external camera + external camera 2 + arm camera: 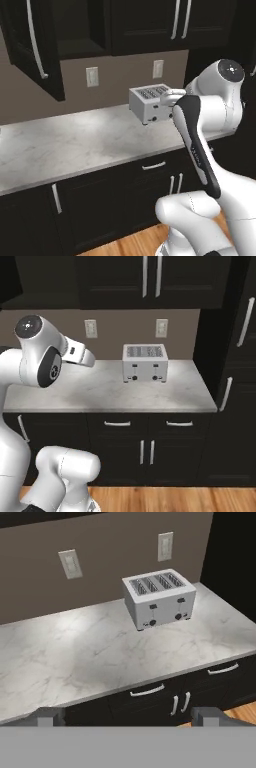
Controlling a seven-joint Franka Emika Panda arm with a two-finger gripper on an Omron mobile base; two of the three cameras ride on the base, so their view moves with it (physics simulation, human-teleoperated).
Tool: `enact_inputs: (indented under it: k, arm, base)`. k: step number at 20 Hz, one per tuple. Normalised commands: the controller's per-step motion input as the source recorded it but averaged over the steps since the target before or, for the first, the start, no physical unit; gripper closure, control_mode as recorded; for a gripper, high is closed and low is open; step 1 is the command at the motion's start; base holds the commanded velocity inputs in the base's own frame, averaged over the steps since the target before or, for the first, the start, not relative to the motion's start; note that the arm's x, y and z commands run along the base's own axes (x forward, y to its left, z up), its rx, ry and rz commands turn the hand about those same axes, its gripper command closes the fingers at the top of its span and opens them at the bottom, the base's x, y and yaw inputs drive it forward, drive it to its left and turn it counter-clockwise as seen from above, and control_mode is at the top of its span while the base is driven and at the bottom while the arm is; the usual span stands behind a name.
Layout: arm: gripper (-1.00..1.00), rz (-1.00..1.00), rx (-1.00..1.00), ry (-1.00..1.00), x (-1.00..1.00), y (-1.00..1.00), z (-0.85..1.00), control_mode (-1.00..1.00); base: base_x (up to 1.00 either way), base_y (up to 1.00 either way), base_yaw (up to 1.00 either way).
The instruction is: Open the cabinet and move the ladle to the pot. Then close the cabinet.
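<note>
No readable lettering can be made out on the toaster (159, 597). The fingers (47, 717) are spread wide above the marble bench (75, 657), nothing held or touched.

**Toaster alone on the marble counter**

A white four-slot toaster (159, 598) stands on the grey marbled counter (90, 657), near its back edge and toward the right end. Two pale wall outlets (70, 564) sit on the brown backsplash (110, 567) behind. Below the front edge run black lower cabinets (145, 448) with short silver handles, above a wooden floor (170, 499).
</note>
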Motion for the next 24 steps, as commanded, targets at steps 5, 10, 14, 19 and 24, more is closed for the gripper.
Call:
enact_inputs:
  k: [5,10,14,19,24]
  arm:
    - [-1.0,0.0,0.0,0.0,0.0,0.0,0.0,1.0]
    - [-1.0,0.0,0.0,0.0,0.0,0.0,0.0,1.0]
    - [-1.0,0.0,0.0,0.0,0.0,0.0,0.0,1.0]
    - [-1.0,0.0,0.0,0.0,0.0,0.0,0.0,1.0]
    - [-1.0,0.0,0.0,0.0,0.0,0.0,0.0,1.0]
  base:
    - [0.0,0.5,0.16]
    - [0.0,0.33,0.24]
    - [0.17,0.14,0.19]
    - [0.39,0.05,0.13]
    - [0.4,0.28,0.07]
